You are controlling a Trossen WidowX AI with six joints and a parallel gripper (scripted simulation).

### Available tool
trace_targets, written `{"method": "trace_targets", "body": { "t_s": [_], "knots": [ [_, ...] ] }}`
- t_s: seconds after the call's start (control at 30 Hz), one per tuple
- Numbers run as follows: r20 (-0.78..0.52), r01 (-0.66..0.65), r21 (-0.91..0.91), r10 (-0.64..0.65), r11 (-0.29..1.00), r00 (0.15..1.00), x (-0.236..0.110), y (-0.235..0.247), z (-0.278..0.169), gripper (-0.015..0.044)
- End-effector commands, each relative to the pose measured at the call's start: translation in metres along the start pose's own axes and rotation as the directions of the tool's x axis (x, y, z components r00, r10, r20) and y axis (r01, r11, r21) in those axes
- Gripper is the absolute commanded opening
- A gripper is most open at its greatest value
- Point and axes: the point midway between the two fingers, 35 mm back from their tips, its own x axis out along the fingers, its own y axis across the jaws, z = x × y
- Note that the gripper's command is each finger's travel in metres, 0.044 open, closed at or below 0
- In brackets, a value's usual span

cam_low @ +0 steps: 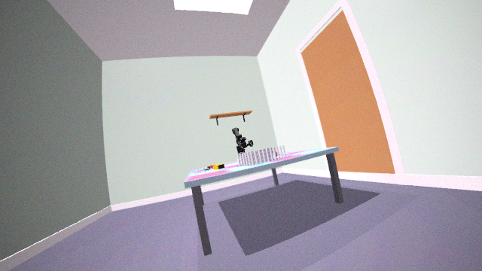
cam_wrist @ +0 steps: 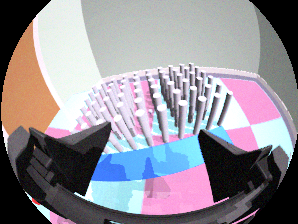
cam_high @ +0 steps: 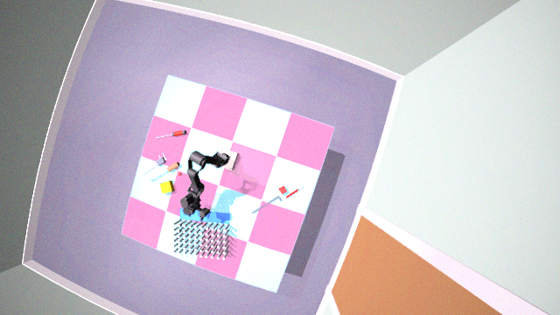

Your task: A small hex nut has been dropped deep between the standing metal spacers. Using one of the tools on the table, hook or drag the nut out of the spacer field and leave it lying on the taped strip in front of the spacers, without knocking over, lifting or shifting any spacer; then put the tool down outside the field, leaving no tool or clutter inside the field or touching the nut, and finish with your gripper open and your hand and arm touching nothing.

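My gripper (cam_high: 195, 211) (cam_wrist: 156, 129) is open and empty. It hangs over the table just in front of the field of standing metal spacers (cam_high: 202, 239) (cam_low: 261, 155) (cam_wrist: 166, 96). The blue taped strip (cam_high: 219, 217) (cam_wrist: 129, 168) lies between the fingers and the spacers in the wrist view. I cannot make out the hex nut among the spacers. A long thin grey hook tool (cam_high: 267, 205) lies to the right of the arm. A red-handled screwdriver (cam_high: 172, 134) and an orange-handled tool (cam_high: 170, 167) lie to the left.
A yellow block (cam_high: 166, 187) and a small grey piece (cam_high: 161, 161) lie near the arm on the left. A red cube (cam_high: 283, 190) and a red pen-like tool (cam_high: 295, 192) lie on the right. The arm's base (cam_high: 228, 159) stands mid-table on the checkered table top (cam_high: 306, 140).
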Motion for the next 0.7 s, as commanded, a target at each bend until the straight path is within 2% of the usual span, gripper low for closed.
{"method": "trace_targets", "body": {
  "t_s": [0.0,0.33,0.37,0.43,0.53,0.67],
  "knots": [
    [-0.002,0.006,-0.003,-0.007,1.0,1.0,0.0,-0.001,-0.001,0.044],
    [-0.002,0.006,-0.003,-0.007,1.0,1.0,0.0,-0.001,-0.001,0.044],
    [-0.005,0.011,0.016,-0.011,1.0,1.0,0.0,-0.004,-0.001,0.044],
    [-0.029,0.054,0.168,-0.05,0.984,0.998,-0.001,-0.023,0.001,0.044],
    [-0.085,0.158,0.5,-0.133,0.851,0.987,-0.009,-0.068,0.005,0.044],
    [-0.161,0.257,0.836,-0.229,0.485,0.96,-0.03,-0.125,0.007,0.044]
  ]
}}
